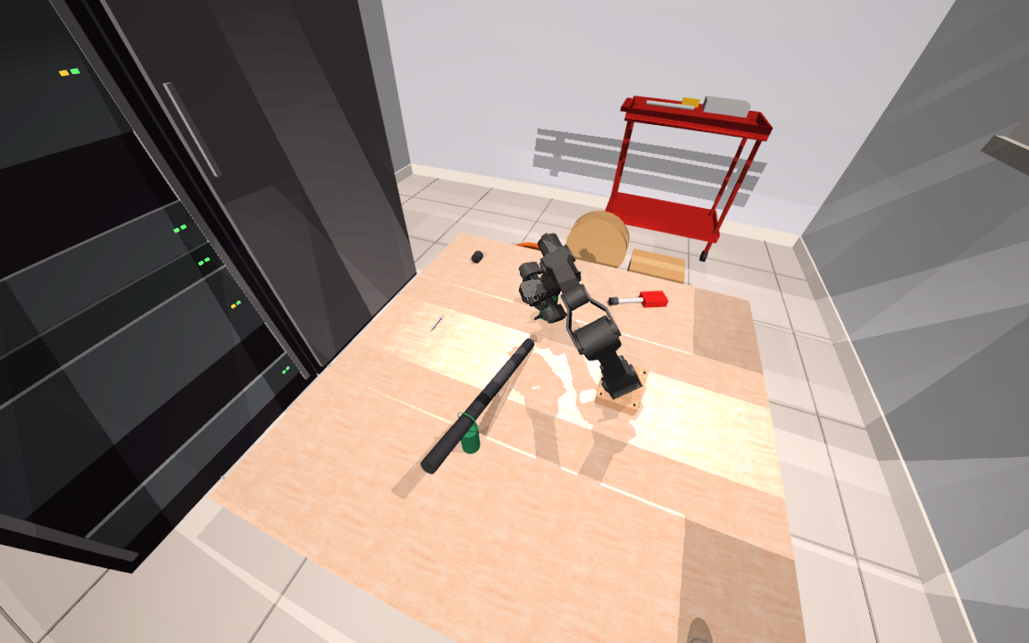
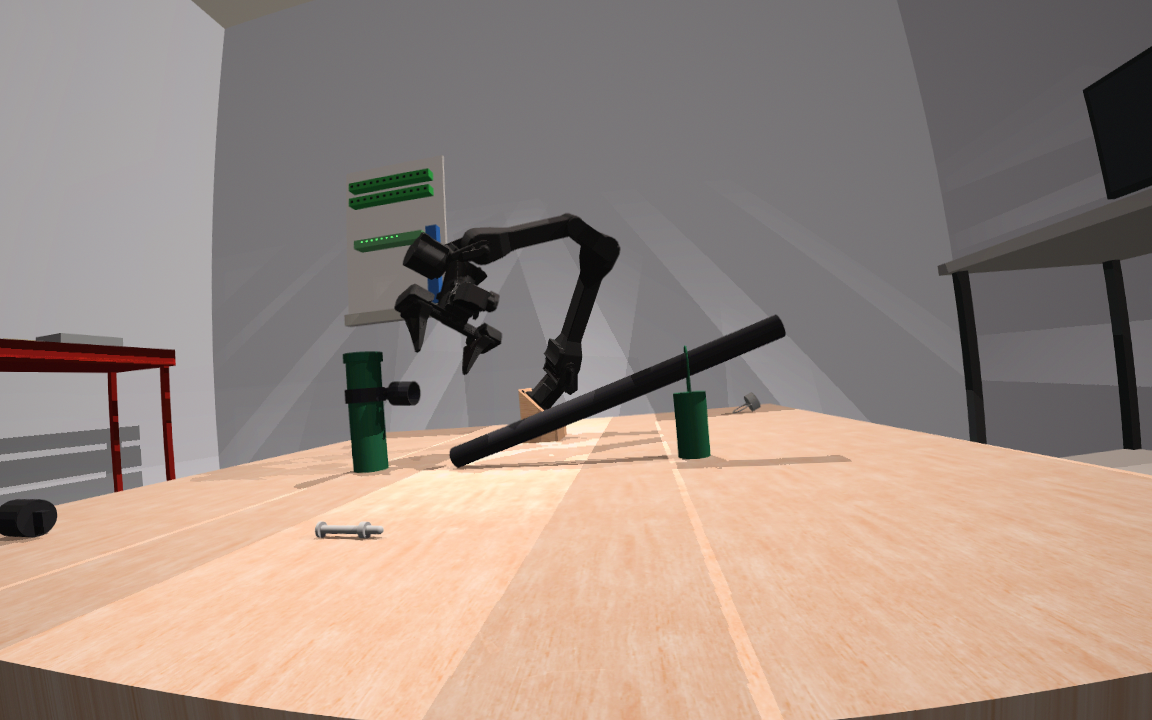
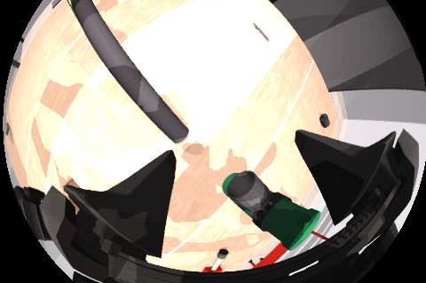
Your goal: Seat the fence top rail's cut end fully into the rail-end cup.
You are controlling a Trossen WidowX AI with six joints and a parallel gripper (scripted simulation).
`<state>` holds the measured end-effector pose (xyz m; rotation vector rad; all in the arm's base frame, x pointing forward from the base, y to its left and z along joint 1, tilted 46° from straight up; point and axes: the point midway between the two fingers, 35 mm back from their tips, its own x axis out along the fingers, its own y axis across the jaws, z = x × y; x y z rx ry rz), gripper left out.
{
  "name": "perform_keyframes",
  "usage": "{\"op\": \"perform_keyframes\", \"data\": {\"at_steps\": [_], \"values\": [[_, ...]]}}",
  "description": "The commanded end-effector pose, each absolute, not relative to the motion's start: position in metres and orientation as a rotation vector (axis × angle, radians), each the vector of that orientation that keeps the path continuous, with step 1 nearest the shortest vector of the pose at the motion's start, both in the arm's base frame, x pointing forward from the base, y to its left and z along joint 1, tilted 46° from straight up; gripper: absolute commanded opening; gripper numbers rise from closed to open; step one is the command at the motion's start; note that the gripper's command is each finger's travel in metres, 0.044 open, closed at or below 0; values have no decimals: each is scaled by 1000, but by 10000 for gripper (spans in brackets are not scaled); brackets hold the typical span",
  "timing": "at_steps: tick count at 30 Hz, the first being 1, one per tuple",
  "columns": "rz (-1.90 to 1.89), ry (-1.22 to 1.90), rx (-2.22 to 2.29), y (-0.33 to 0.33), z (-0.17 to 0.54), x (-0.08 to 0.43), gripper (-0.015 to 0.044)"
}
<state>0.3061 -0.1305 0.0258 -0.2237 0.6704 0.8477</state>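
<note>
The dark rail (image 1: 494, 385) (image 2: 616, 392) (image 3: 124, 72) slopes through the wire loop above the short green post (image 1: 470, 442) (image 2: 692, 429). Its lower end lies at the table top, apart from the cup; its other end is raised. The big green post (image 2: 367, 438) (image 3: 290, 223) stands upright. Its black brace band (image 2: 363, 394) sits in the upper part, below the cap. The rail-end cup (image 2: 404, 393) (image 3: 248, 190) hangs on the band, empty, on the rail's side. My gripper (image 2: 442, 360) (image 3: 237, 146) is wide open and empty, above the cup and touching neither rail nor post.
A bolt (image 1: 436, 322) (image 2: 347, 530) (image 3: 258, 27) and a small black part (image 1: 476, 256) (image 2: 23, 517) (image 3: 325, 121) lie on the table. A red-handled tool (image 1: 652, 298) lies beyond the arm. A red cart (image 1: 666, 215) stands behind; a dark cabinet (image 1: 286, 144) stands along the left edge.
</note>
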Motion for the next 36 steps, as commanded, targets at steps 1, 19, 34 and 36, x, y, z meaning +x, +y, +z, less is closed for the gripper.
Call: {"op": "perform_keyframes", "data": {"at_steps": [1, 19, 34, 36], "values": [[601, 899, 381, -120, 94, 300, 440], [458, 999, 683, -111, 126, 292, 440], [876, 948, 122, -74, 113, 307, 440], [1021, 901, -56, -61, 109, 310, 440]]}}
